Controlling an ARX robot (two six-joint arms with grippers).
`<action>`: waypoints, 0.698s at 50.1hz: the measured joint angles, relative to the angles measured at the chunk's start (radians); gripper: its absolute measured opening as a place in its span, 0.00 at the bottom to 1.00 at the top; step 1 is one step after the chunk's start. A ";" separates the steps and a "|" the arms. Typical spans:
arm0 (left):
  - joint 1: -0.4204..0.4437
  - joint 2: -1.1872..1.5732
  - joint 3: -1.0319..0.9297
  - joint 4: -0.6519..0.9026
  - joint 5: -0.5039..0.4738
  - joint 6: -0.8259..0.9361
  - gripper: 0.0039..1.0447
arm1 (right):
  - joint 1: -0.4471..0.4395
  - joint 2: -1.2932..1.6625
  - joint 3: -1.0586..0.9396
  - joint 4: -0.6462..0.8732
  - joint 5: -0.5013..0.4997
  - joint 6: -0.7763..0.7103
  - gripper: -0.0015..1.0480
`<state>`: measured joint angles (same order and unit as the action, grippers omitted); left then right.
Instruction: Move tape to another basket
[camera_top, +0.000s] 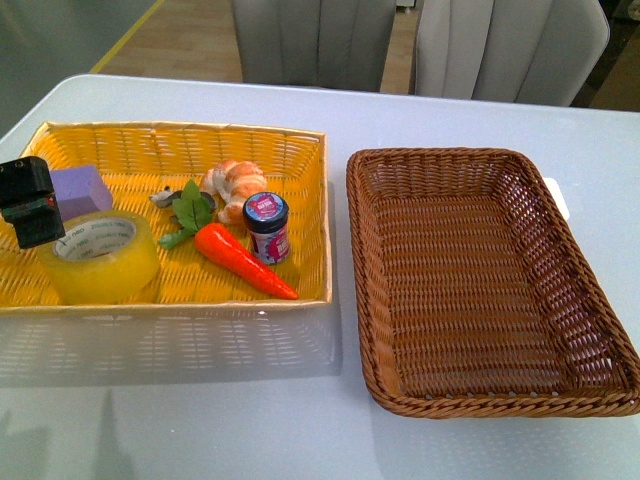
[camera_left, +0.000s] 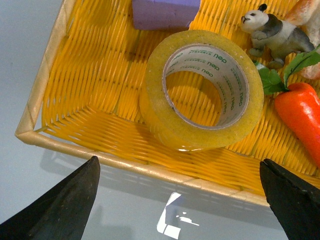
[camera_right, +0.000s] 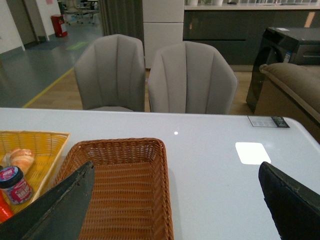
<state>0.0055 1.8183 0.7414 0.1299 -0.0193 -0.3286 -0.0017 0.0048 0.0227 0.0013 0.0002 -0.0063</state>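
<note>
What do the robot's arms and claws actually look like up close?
The left gripper and the right gripper each end in two plain black fingers, wedge-shaped and tapering to blunt tips. In the front view only a boxy black block of the left arm shows, with small reddish and green spots on it. No cables or lettering are visible.

White table (camera_top: 480, 105) carries yellow basket (camera_top: 170, 304) beside brown basket (camera_top: 363, 280)
</note>
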 joint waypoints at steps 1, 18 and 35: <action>0.000 0.003 0.003 0.000 0.000 0.000 0.92 | 0.000 0.000 0.000 0.000 0.000 0.000 0.91; 0.005 0.117 0.113 -0.042 0.009 -0.055 0.92 | 0.000 0.000 0.000 0.000 0.000 0.000 0.91; 0.022 0.204 0.189 -0.074 0.016 -0.121 0.92 | 0.000 0.000 0.000 0.000 0.000 0.000 0.91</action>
<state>0.0277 2.0224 0.9306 0.0563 -0.0029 -0.4500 -0.0017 0.0048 0.0227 0.0013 0.0002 -0.0067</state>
